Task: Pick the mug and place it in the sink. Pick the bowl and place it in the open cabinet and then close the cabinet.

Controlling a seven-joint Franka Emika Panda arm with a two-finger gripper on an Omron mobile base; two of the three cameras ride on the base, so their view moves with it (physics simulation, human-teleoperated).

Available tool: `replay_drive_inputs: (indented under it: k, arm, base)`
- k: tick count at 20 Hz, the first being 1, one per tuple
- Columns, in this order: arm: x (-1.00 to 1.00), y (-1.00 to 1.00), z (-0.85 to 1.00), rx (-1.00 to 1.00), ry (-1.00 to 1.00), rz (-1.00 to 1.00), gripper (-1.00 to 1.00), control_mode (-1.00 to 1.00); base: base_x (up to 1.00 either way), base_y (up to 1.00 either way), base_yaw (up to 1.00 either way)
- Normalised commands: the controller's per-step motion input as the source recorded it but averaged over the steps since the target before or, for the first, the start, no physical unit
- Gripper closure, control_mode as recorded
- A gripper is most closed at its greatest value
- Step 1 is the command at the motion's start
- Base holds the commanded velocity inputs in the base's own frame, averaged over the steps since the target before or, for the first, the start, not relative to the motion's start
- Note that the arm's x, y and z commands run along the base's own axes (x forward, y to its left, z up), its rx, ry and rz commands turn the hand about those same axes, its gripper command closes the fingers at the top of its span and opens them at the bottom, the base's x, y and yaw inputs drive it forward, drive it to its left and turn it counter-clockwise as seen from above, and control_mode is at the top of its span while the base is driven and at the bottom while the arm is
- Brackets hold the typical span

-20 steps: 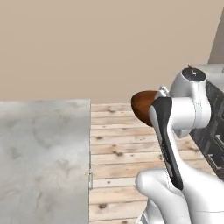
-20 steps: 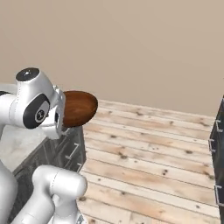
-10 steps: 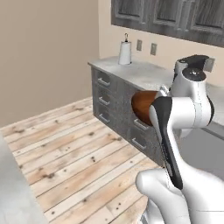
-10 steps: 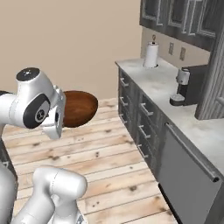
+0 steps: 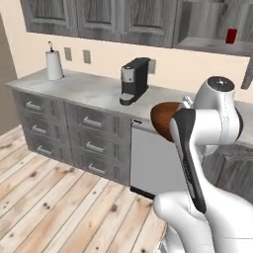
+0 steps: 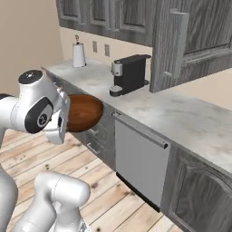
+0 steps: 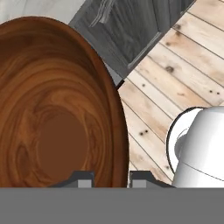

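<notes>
My gripper (image 7: pixel 111 178) is shut on the rim of the wide brown wooden bowl (image 7: pixel 52 113), which stands tilted on edge in front of the hand. The bowl (image 5: pixel 165 121) hangs in the air beside my white arm, over the floor and short of the grey counter (image 5: pixel 94 91). From the right it shows as a glossy brown dome (image 6: pixel 84 112). The cabinet (image 5: pixel 212 47) is up at the far right with its shelf showing, and its door (image 6: pixel 168 50) stands swung out over the counter. The mug and the sink are out of view.
A black coffee machine (image 5: pixel 134 80) stands on the counter and a paper towel roll (image 5: pixel 54 64) at its far left end. A small red object (image 5: pixel 231 35) sits on the cabinet shelf. Below are drawers (image 5: pixel 94 143) and a dishwasher front (image 6: pixel 140 158). Wooden floor (image 5: pixel 59 207) lies open.
The whole picture has swung as the base turned, from floor and bare wall to the counter and wall cabinets. The bowl stays in the gripper in the same pose.
</notes>
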Motion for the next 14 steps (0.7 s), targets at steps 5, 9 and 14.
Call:
replay_drive_inputs:
  k: [5, 9, 14]
  arm:
    - [0.0, 0.0, 0.0, 0.0, 0.0, 0.0, 1.0, 1.0]
    - [0.0, 0.0, 0.0, 0.0, 0.0, 0.0, 1.0, 1.0]
    - [0.0, 0.0, 0.0, 0.0, 0.0, 0.0, 1.0, 1.0]
  base:
    - [-0.01, 0.34, -0.37]
    - [0.11, 1.0, -0.12]
    - [0.64, 0.96, -0.22]
